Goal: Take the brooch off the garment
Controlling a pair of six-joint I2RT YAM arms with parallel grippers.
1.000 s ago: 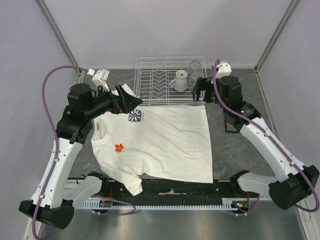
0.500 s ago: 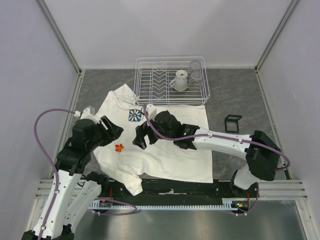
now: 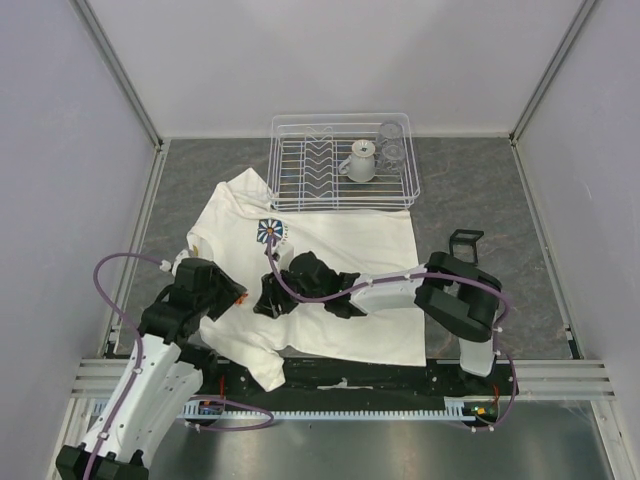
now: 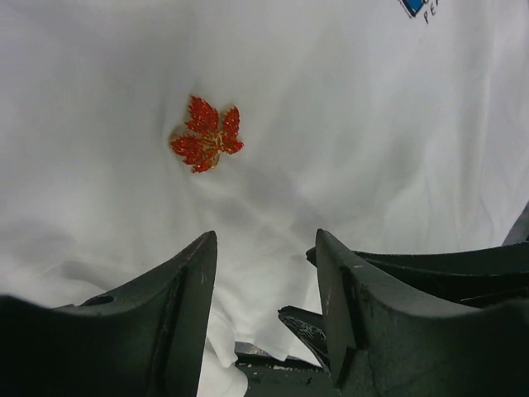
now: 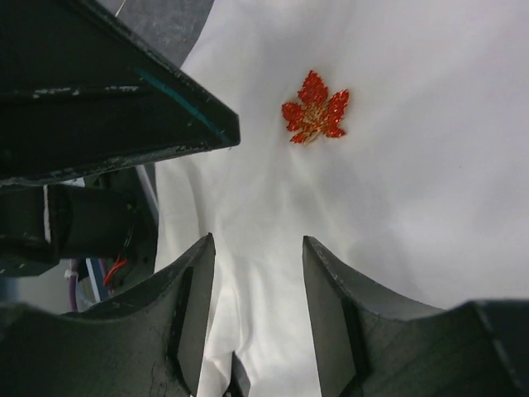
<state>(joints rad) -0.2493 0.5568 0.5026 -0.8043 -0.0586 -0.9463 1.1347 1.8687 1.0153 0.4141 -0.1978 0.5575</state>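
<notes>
I see one brooch point(image 4: 207, 134), a small orange-red maple leaf, pinned flat on the one garment point(image 3: 350, 260), a white T-shirt spread on the table point(image 3: 480, 190). The brooch sits on the shirt's chest, well below its single blue square logo point(image 3: 269, 232).

My two grippers face each other across the pin. My left gripper point(image 4: 264, 248) has its fingers apart with only white cloth showing between them, and the brooch lies just ahead of the tips, a little to the left in my wrist view. My right gripper point(image 5: 256, 248) is also spread and holds nothing (the leaf lies ahead and slightly right of its gap). Neither touches the brooch.

At the far edge of the shirt stands one wire dish rack point(image 3: 275, 160) holding one white cup point(image 3: 361, 160) and two clear glasses point(image 3: 390, 152).
</notes>
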